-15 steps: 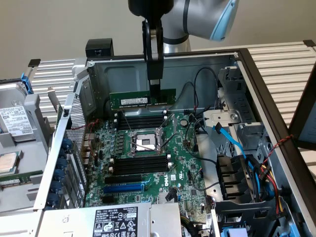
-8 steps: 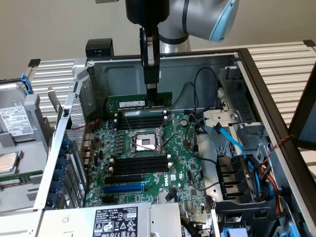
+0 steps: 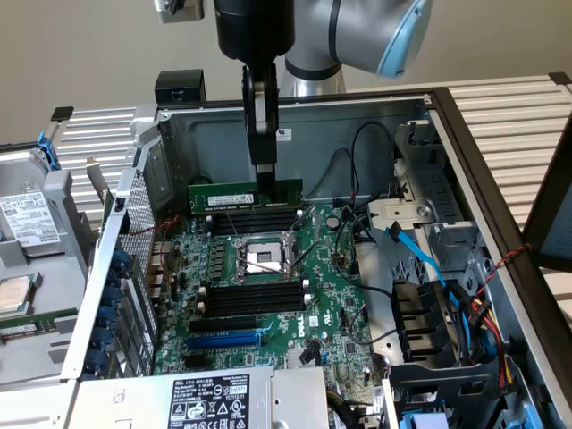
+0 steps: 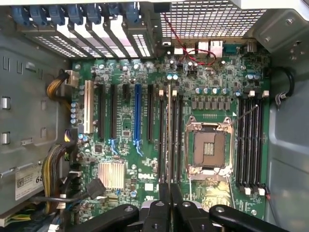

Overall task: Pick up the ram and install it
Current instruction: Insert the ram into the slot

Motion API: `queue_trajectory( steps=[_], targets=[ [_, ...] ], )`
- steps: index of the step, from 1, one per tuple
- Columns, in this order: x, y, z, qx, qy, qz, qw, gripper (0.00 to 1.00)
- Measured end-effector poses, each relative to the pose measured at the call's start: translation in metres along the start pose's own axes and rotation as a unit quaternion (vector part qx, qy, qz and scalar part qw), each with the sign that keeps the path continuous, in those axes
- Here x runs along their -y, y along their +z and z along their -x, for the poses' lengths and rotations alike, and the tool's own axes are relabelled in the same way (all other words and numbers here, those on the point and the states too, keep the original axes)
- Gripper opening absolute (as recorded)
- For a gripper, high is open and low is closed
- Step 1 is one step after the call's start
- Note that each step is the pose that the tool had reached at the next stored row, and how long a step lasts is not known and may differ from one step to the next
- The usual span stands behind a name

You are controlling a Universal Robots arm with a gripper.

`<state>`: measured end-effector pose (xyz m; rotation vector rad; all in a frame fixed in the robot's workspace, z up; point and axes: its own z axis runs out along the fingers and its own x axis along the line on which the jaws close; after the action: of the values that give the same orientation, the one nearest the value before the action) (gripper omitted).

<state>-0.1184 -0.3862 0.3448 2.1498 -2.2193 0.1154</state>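
The ram (image 3: 223,195) is a long green stick, held level and on edge by my gripper (image 3: 265,179), which is shut on its upper edge near one end. It hangs above the motherboard (image 3: 340,313), and in the exterior view it lies just over the far bank of black memory slots (image 3: 255,221). The near bank (image 3: 255,297) lies on the other side of the open processor socket (image 3: 259,257). In the wrist view the ram (image 4: 169,145) runs edge-on as a thin line out from between my fingertips (image 4: 164,193), with memory slots (image 4: 251,145) off to one side.
Black and blue cables (image 3: 416,259) and a drive cage (image 3: 429,340) crowd the case on the exterior view's right. Blue card clips (image 3: 121,304) line the case's wall on the left. Outside it on the left lie a processor chip (image 3: 13,295) and a hard drive (image 3: 27,214).
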Motion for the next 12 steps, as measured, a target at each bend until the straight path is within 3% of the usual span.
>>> queue_trajectory(
  steps=[6, 12],
  targets=[
    [-0.0008, 0.0104, 0.001, -0.0004, 0.027, 0.0009, 0.9996, 0.13],
    [-0.0010, 0.0213, 0.002, -0.0005, 0.028, 0.0011, 0.9996, 0.13]
  ],
)
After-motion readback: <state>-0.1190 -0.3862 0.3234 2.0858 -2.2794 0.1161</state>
